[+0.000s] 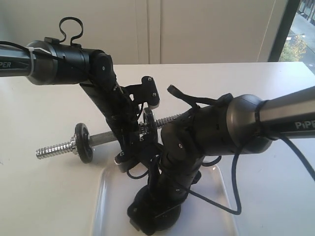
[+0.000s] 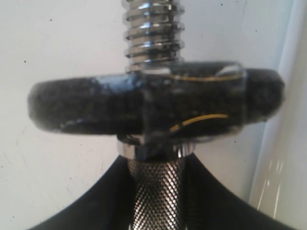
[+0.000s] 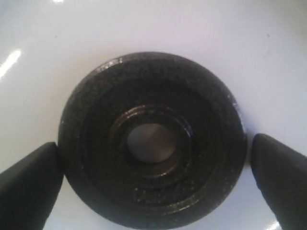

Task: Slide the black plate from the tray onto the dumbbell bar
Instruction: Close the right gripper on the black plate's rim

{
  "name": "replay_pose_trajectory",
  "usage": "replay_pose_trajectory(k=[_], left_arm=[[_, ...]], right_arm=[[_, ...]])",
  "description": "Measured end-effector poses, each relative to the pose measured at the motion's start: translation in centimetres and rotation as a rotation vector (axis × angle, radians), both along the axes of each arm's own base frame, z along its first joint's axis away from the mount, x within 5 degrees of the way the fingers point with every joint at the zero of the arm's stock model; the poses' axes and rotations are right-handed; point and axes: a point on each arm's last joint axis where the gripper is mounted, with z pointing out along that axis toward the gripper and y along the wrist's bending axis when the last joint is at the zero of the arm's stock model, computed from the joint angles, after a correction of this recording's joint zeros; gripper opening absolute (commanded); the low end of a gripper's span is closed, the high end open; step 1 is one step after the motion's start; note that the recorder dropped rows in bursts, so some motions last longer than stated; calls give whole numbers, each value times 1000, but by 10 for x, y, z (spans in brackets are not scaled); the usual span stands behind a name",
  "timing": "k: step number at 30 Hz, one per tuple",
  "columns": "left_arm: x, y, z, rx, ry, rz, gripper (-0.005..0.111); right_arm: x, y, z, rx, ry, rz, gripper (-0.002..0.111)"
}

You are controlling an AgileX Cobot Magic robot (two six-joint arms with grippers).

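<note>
Black plate (image 3: 96,143) lies flat on white tray (image 1: 106,196), bare tray all round it; right jaws spread wide, flanking plate, not clamping; left jaws clenched on dumbbell bar (image 1: 106,137) over counter (image 1: 39,98); right arm (image 1: 285,113) reads "PiPER"; exterior view hides plate behind that arm.

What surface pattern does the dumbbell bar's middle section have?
The dumbbell bar has a fine diamond knurl on silver metal there, seen best in the left wrist view.

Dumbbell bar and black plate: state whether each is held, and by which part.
The left jaws grip the dumbbell bar by its knurled middle, beside a mounted disc. The black plate lies unheld on the tray, between the open right jaws.
</note>
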Motion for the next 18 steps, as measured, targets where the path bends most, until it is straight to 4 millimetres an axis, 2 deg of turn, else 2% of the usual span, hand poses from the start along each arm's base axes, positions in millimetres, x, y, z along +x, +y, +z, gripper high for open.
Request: replay_pose_trajectory(k=[6, 10, 14, 18], left_arm=[[0, 0, 0, -2, -1, 2, 0], [0, 0, 0, -2, -1, 2, 0], [0, 0, 0, -2, -1, 2, 0], [0, 0, 0, -2, -2, 3, 0]], right_arm=[[4, 5, -4, -39, 27, -3, 105], [4, 4, -7, -62, 43, -1, 100], [3, 4, -7, -81, 35, 13, 88], [4, 3, -7, -88, 28, 12, 69]])
